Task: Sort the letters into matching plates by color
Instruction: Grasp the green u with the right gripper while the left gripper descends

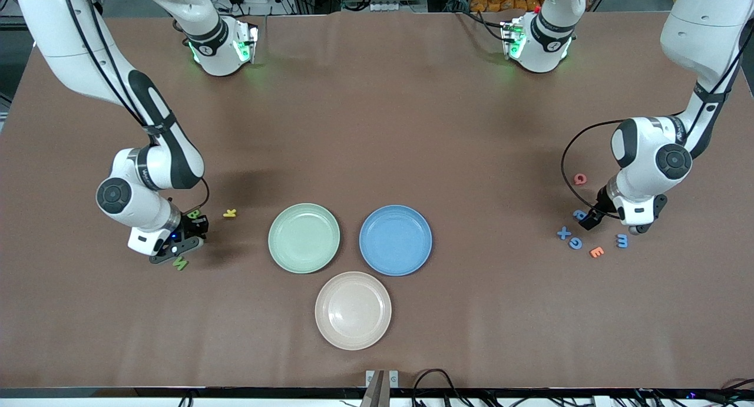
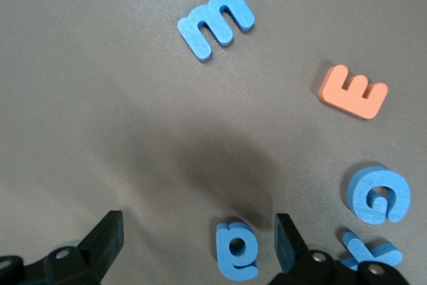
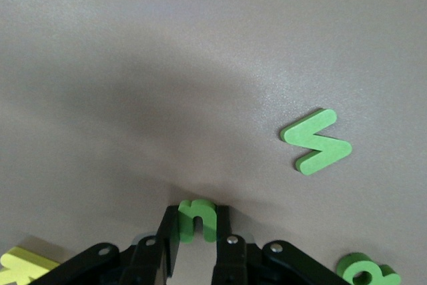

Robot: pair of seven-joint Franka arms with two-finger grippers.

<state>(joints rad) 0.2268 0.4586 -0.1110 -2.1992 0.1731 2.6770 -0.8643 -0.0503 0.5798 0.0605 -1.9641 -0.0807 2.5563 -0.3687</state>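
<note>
The right gripper (image 3: 193, 245) is closing on a green n (image 3: 197, 218), low over the table near the green z (image 3: 316, 142). It holds only the edge, so the n could slip out on the way to the green plate (image 1: 304, 238). The left gripper (image 2: 200, 248) hangs wide open over the blue a (image 2: 237, 250), holding nothing.

The tabletop (image 1: 377, 130) wears a matt brown covering, smooth with faint creases. The letters (image 2: 217, 23) look like soft foam, matt and finely grained, with rounded edges. The green plate (image 1: 304, 238), blue plate (image 1: 395, 240) and beige-pink plate (image 1: 353, 310) seem smooth plastic with a slight sheen. Both arms have glossy white shells; the right hand (image 3: 197, 248) and left hand (image 2: 197, 248) have matt black plastic fingers with small metal screws.
</note>
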